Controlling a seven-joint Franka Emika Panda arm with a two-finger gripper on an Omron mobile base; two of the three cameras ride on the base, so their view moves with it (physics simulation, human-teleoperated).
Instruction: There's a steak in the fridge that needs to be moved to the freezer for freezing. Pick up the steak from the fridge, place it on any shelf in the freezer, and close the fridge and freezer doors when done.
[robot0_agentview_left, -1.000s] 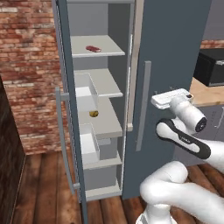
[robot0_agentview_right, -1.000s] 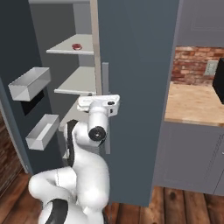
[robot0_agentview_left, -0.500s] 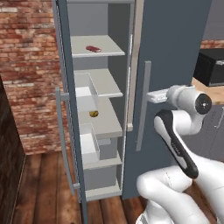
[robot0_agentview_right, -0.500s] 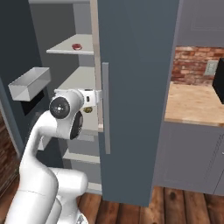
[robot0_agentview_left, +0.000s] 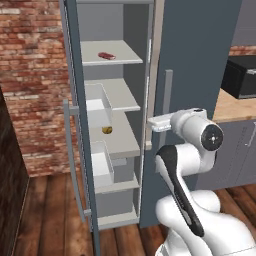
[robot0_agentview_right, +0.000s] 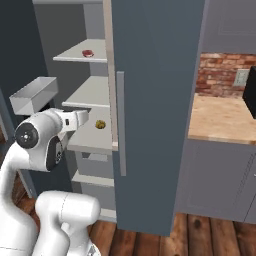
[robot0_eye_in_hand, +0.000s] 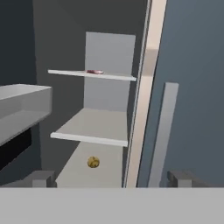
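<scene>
The steak (robot0_agentview_left: 106, 55) (robot0_agentview_right: 88, 52) (robot0_eye_in_hand: 95, 71) lies on the upper shelf (robot0_agentview_left: 120, 61) of the freezer, whose door (robot0_agentview_left: 75, 125) stands open to the left. The fridge door (robot0_agentview_left: 200, 60) (robot0_agentview_right: 155, 100) on the right is closed against the unit. My gripper (robot0_agentview_left: 150, 121) (robot0_agentview_right: 90, 116) (robot0_eye_in_hand: 110, 181) is open and holds nothing. It hangs at mid height in front of the open freezer's shelves. It points into the freezer, well below the steak and short of it.
A round golden-brown lump (robot0_agentview_left: 107, 130) (robot0_agentview_right: 100, 124) (robot0_eye_in_hand: 92, 162) sits on a lower freezer shelf. White bins (robot0_agentview_left: 97, 105) (robot0_agentview_right: 34, 95) hang inside the open freezer door. A wooden counter (robot0_agentview_right: 225, 120) with a black microwave (robot0_agentview_left: 242, 75) is at the right, a brick wall (robot0_agentview_left: 30, 75) at the left.
The arm has swung round, and the hand has shifted left from in front of the closed fridge door towards the open freezer. The steak and doors have not moved.
</scene>
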